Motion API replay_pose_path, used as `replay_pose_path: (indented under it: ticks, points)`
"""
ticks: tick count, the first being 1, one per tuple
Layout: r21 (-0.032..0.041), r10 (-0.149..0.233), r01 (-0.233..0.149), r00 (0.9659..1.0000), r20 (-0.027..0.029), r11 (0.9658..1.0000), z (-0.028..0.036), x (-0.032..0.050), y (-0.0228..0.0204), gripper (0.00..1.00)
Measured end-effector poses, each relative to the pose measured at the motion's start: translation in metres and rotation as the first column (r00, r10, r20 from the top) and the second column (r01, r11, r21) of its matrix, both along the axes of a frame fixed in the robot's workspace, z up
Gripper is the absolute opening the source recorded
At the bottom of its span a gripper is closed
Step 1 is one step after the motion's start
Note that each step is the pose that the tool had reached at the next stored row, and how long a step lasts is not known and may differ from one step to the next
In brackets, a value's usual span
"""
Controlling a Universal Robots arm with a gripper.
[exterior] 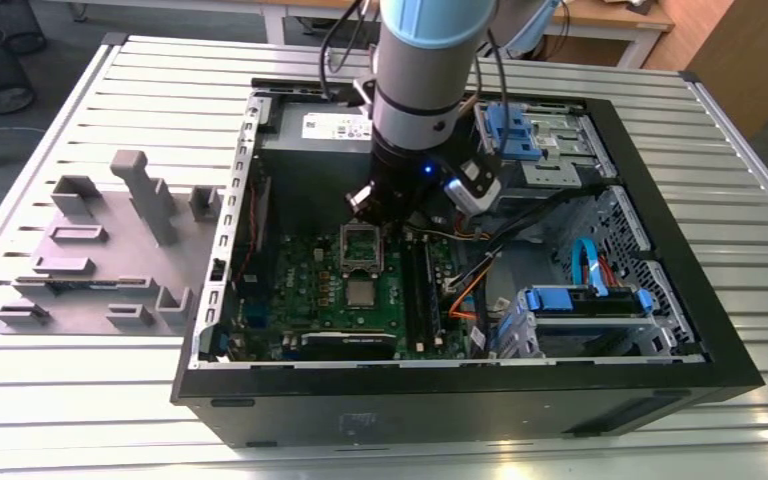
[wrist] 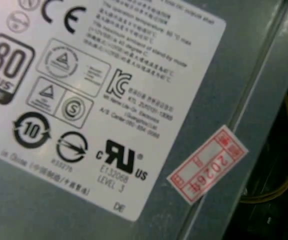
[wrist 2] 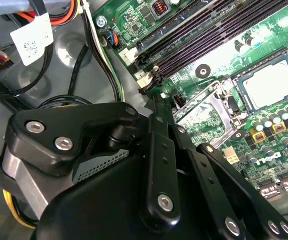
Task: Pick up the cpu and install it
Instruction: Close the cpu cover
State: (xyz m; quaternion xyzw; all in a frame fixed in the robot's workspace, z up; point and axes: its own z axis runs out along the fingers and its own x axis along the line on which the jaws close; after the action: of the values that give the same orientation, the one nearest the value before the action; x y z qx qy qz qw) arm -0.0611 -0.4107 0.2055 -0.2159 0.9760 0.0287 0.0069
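Observation:
The cpu (exterior: 361,291) is a small silvery square lying flat in its socket on the green motherboard (exterior: 311,300), inside the open computer case. In the second wrist view the cpu (wrist 2: 266,85) sits within a dark rim. The silvery metal socket frame (exterior: 361,246) is flipped open just beyond the chip, and in the second wrist view this frame (wrist 2: 208,112) lies between the chip and me. My gripper (exterior: 369,205) hangs over the far end of that frame, apart from the chip. Its black linkage (wrist 2: 156,115) reaches toward the frame's edge.
A grey power-supply box (wrist: 219,65) with a white label fills the case's far end (exterior: 317,125). Memory slots (wrist 2: 209,30) and cables (wrist 2: 91,55) run beside the socket. Blue drive cages (exterior: 584,300) stand on the exterior view's right. Lilac-grey holder blocks (exterior: 104,250) stand outside the case on its left.

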Motion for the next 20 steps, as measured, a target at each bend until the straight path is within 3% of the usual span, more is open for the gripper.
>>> replay_pose_path:
  ticks: [6,20]
  points:
    - [0.0000,0.000,0.000,1.0000,0.0007,1.0000,0.0051,-0.0001,-0.0011,0.11]
    - [0.0000,0.017,-0.017,0.9999,0.0011,0.9999,0.0083,-0.0002,-0.0015,0.11]
